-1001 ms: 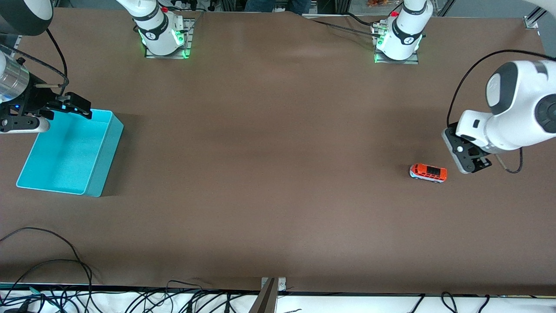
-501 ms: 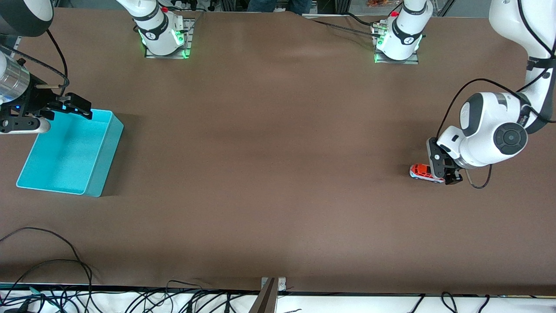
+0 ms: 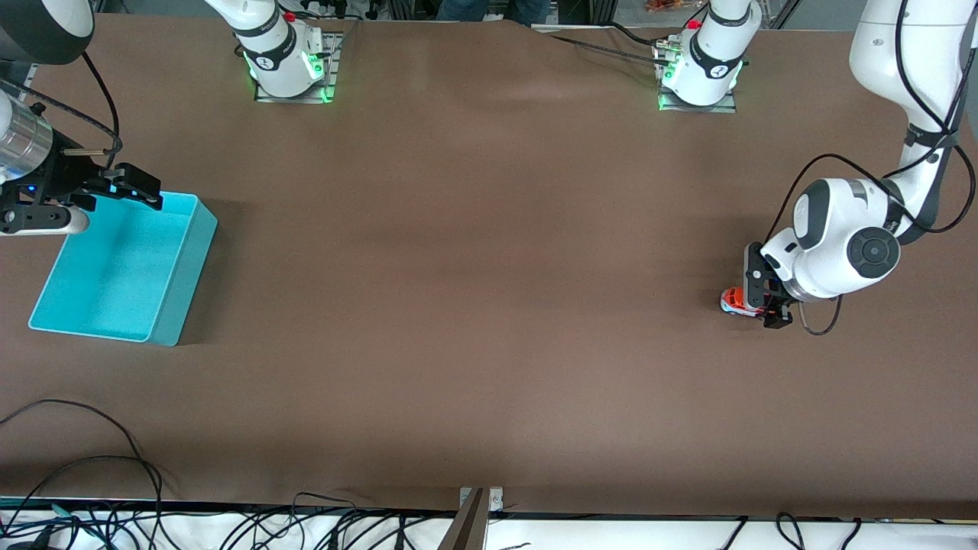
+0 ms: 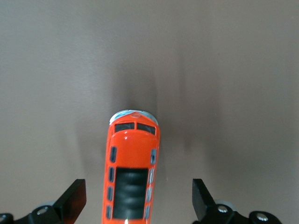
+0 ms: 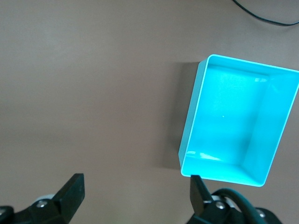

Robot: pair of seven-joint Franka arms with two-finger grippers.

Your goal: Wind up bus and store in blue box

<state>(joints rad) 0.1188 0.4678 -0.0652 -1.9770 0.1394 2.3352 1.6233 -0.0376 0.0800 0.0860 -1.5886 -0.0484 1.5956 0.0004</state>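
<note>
Orange with a dark roof panel, the bus [image 4: 131, 175] rests on the brown surface [image 3: 489, 305] toward the left arm's end. The left tool [image 3: 766, 304] is over it, fingers [image 4: 72, 200] spread on either side, not touching. The right tool [image 3: 126, 187], spread wide, waits over the blue box [image 3: 176, 298] rim.

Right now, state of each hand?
Left hand: open, straddling the bus, not gripping.
Right hand: open, empty, over the blue box.
</note>
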